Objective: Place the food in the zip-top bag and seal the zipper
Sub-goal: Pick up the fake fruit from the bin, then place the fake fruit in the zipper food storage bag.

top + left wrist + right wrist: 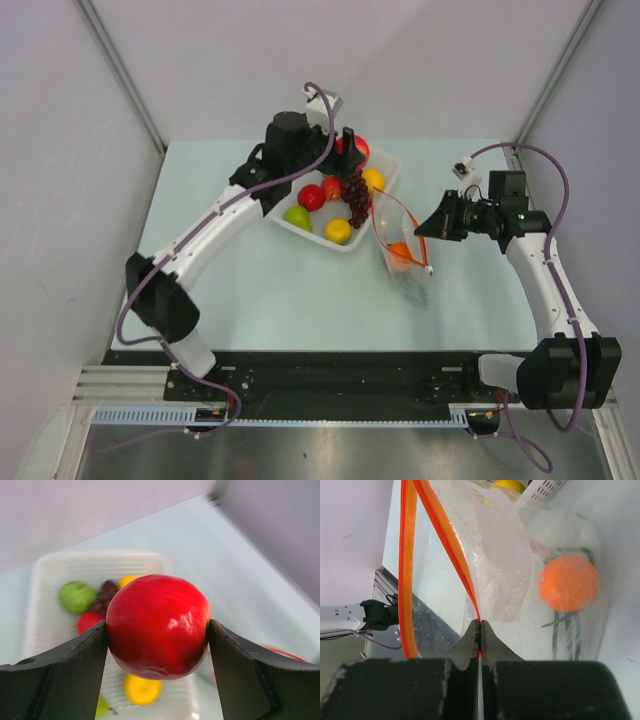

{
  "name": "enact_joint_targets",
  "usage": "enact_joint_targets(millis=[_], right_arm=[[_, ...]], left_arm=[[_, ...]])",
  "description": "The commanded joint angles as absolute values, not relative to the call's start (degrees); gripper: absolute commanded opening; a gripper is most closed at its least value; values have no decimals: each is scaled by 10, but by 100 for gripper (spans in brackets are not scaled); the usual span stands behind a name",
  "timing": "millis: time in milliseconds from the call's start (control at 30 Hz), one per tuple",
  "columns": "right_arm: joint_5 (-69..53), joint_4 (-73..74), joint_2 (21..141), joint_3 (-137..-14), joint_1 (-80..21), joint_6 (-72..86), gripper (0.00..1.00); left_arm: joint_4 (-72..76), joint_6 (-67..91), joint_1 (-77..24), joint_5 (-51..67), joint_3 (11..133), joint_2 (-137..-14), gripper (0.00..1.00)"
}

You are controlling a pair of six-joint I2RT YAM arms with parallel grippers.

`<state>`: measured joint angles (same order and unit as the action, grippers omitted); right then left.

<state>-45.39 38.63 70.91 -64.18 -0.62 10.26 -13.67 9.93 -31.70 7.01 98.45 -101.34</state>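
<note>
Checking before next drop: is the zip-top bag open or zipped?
Open. The zipper shows as two orange strips splayed apart; the right tool pinches one. An orange sits inside the zip-top bag.

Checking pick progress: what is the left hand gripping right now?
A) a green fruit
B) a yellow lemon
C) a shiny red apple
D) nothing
C: the left wrist view shows the shiny red round plastic apple clamped between the two black fingers of the left hand.
</note>
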Motion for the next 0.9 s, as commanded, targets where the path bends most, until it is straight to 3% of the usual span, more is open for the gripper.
enact_joint_targets(millis=[0,367,567,667,700,767,867], right_arm=[[-427,388,679,-654,-4,86,0],[-422,408,669,-665,-4,87,0],[-435,417,666,-665,22,81,0],[-451,421,666,-666,36,75,0],[-453,422,666,-666,43,71,0],[-461,425,665,-664,50,65,0],[-464,434,666,-662,59,52,0]], left_arm=[[-117,77,-412,105,933,-931,59],[-142,75,-543,100,891,-946,60],[-172,100,-565,108,878,-970,63],[-211,105,-566,128,910,-999,73],[-221,101,-566,130,934,-1010,86],[-250,88,-566,134,957,-1015,100],[-276,67,-563,145,995,-1010,100]])
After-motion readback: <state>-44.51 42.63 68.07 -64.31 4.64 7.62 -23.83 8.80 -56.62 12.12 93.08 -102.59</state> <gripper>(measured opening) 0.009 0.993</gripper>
